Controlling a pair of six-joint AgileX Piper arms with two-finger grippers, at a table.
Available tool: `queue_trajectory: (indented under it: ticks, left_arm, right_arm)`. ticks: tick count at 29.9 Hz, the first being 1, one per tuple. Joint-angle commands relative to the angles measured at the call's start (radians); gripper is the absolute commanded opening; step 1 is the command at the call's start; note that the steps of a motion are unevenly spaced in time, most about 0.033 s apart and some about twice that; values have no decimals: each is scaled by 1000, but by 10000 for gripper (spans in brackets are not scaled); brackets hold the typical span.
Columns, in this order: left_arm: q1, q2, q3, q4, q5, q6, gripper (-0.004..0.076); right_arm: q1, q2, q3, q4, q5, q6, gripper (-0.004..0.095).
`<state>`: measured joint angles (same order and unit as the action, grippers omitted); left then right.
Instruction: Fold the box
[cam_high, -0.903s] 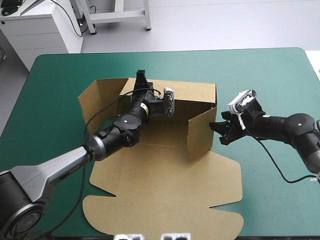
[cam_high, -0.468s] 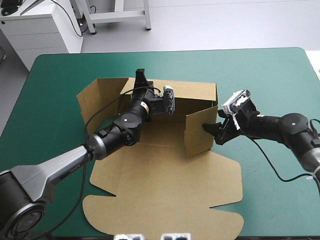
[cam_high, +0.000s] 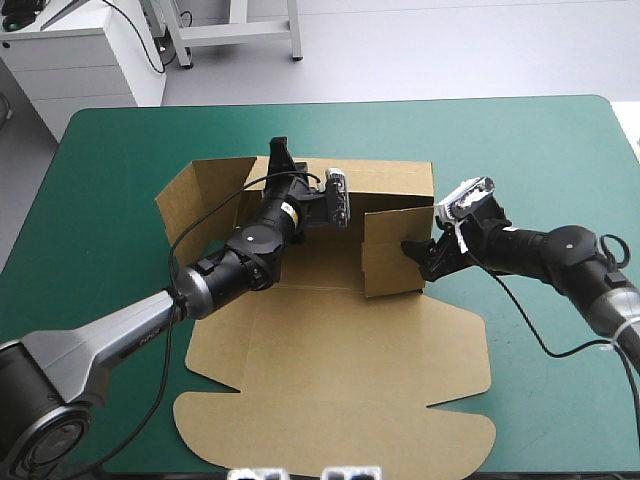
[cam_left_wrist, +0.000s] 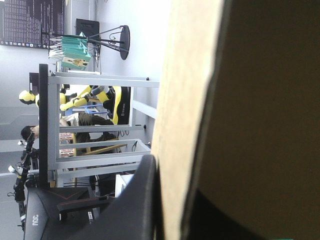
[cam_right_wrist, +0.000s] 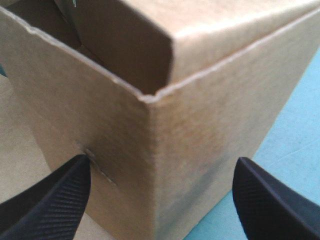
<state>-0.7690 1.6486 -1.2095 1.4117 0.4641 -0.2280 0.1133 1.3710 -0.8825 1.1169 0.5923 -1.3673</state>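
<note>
Found the brown box (cam_high: 330, 390) at the middle of the teal-green surface (cam_high: 540, 150), lid flat on the near side, back and right walls raised. Saw the left gripper (cam_high: 279, 158) at the top of the box's back wall, black fingers (cam_left_wrist: 142, 205) all but closed, that wall's board clamped between them. Saw the right gripper (cam_high: 413, 252) at the box's raised right corner, fingers (cam_right_wrist: 55, 200) spread wide, one on either side of the corner.

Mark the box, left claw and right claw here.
box (cam_high: 330, 390): high view, flat panel nearest the robot.
left claw (cam_high: 282, 160): high view, between its fingertips at the back wall's top edge.
right claw (cam_high: 418, 257): high view, between its fingertips at the right wall.
</note>
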Motion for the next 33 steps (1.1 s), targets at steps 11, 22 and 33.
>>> queue_trajectory:
  ticks: [11, 22, 33]
  left_arm:
    - [-2, -43, -33, 4, -20, -35, -8]
    - [-2, -43, -33, 4, -2, -35, -8]
    - [-2, -43, -33, 4, -2, -35, -8]
  right_arm:
    - [192, 55, -28, 101, -40, -3, 719]
    - [192, 35, -28, 101, 68, 24, 620]
    - [192, 8, -57, 179, 199, -34, 288]
